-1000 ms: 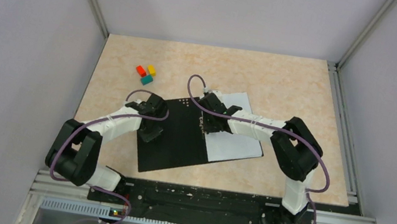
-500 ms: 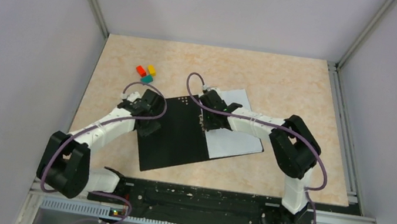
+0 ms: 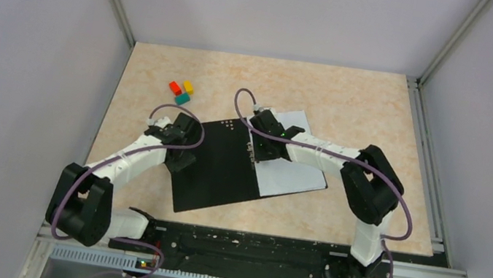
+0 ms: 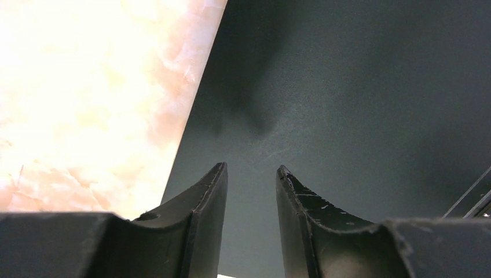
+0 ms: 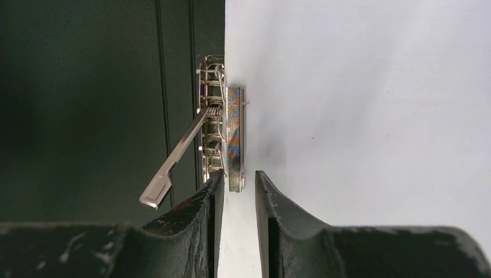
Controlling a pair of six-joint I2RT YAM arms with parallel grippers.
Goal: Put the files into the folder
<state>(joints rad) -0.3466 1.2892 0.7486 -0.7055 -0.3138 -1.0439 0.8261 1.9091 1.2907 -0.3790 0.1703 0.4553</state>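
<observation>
The folder [image 3: 220,172] lies open on the table, black inside up, with white dots near its far edge. The white files [image 3: 293,175] lie on its right half, their left edge under the metal spine clip [image 5: 231,136], whose lever [image 5: 173,165] sticks out over the black flap. My right gripper [image 3: 261,154] hovers low over the spine; its jaws [image 5: 238,172] stand a little apart, with the near end of the clip just between the tips. My left gripper [image 3: 179,161] is over the folder's left edge [image 4: 191,127], jaws [image 4: 252,169] slightly apart and empty.
Three small blocks, red [image 3: 174,88], yellow [image 3: 188,87] and teal [image 3: 181,99], sit on the beige table [image 3: 352,103] beyond the folder's far left corner. Grey walls close in the table on three sides.
My left arm has raised its gripper slightly at the folder's left edge. My right gripper has stayed about where it was over the spine.
</observation>
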